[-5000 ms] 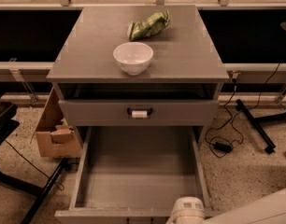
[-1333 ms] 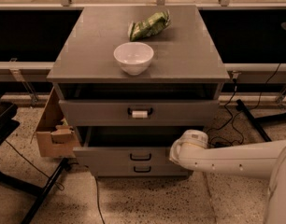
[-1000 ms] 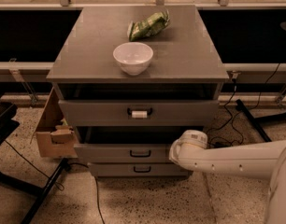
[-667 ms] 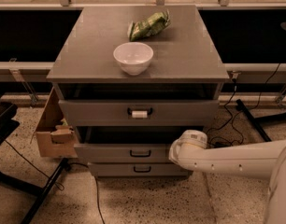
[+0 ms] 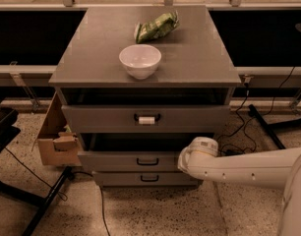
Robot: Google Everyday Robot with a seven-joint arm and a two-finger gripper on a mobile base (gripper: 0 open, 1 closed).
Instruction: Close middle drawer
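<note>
The middle drawer (image 5: pixel 121 161) is a wide grey front with a plain black bracket handle (image 5: pixel 148 161). It still stands partly open, with a dark gap above it. My gripper (image 5: pixel 186 160) is at the end of the white arm (image 5: pixel 239 168), which reaches in from the right. It rests against the right end of the middle drawer front.
The top drawer (image 5: pixel 145 118), with a white tag on its handle, stands slightly out. The lowest drawer (image 5: pixel 149 178) is shut. A white bowl (image 5: pixel 140 60) and a green bag (image 5: pixel 156 26) sit on the cabinet top. A cardboard box (image 5: pixel 56 136) stands at the left, cables at the right.
The middle drawer, wide open five seconds ago, has slid most of the way back into the cabinet. Over the last second it stayed where it was, with my arm against its front.
</note>
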